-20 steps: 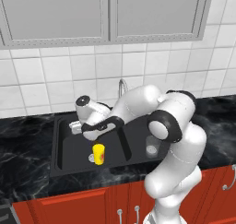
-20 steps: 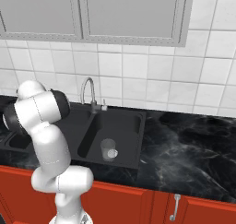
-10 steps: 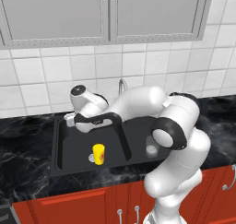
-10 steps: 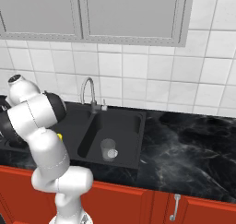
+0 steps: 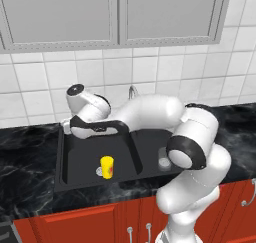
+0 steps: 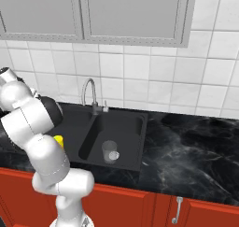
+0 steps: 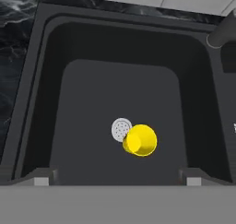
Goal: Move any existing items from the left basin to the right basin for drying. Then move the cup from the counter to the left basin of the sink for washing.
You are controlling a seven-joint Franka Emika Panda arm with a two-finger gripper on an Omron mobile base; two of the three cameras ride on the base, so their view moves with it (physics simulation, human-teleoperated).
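1 yellow cup point(image 7: 140, 140) in left basin point(image 7: 83, 103), 1 glass tumbler point(image 6: 109, 152) right; end effector point(image 7: 117, 174) wide open, empty

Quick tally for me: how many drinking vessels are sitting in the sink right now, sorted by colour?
Yellow: 1, the cup in the left basin.
Clear: 1, the glass tumbler in the right basin.
Total: 2.
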